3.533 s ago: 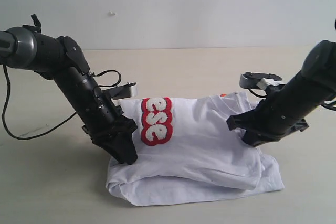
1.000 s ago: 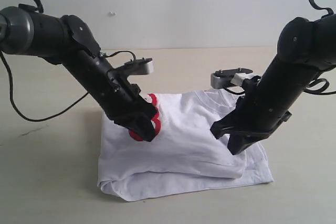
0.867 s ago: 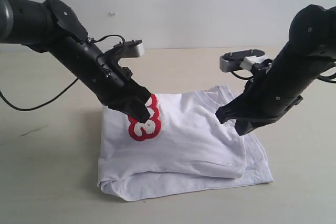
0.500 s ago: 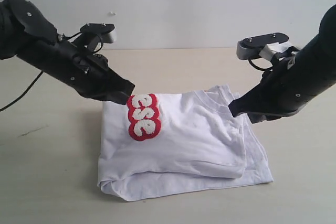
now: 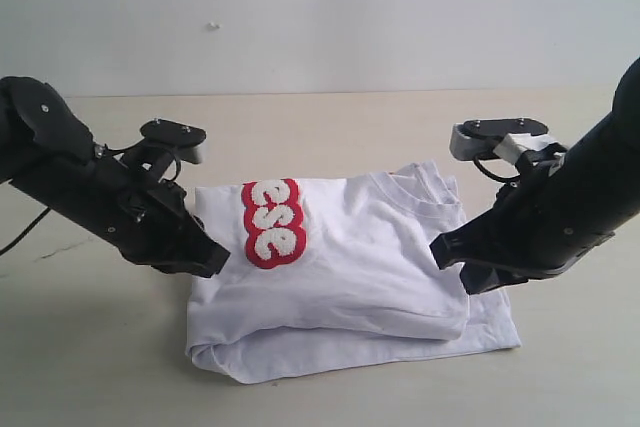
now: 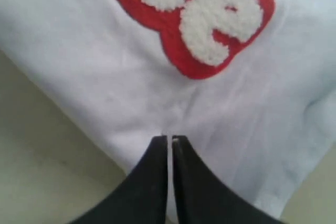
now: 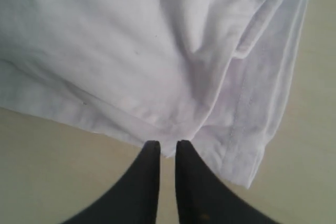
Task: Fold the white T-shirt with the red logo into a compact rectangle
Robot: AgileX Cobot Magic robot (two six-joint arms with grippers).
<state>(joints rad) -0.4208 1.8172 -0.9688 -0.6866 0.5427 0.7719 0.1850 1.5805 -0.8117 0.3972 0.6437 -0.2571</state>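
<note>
Shirt [image 5: 360, 272] folded to rough rectangle, logo [image 5: 272, 224] up; left tool [image 5: 216, 259], right tool [image 5: 445, 250] narrow, empty; edges untidy.

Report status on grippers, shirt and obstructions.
Left gripper shut, empty, at shirt edge. Right gripper same, opposite edge. Folded, logo up. Nothing in the way.

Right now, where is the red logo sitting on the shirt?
In the exterior view the red logo lies on top of the folded white T-shirt, on its left part by the far edge, close to the left gripper.
</note>
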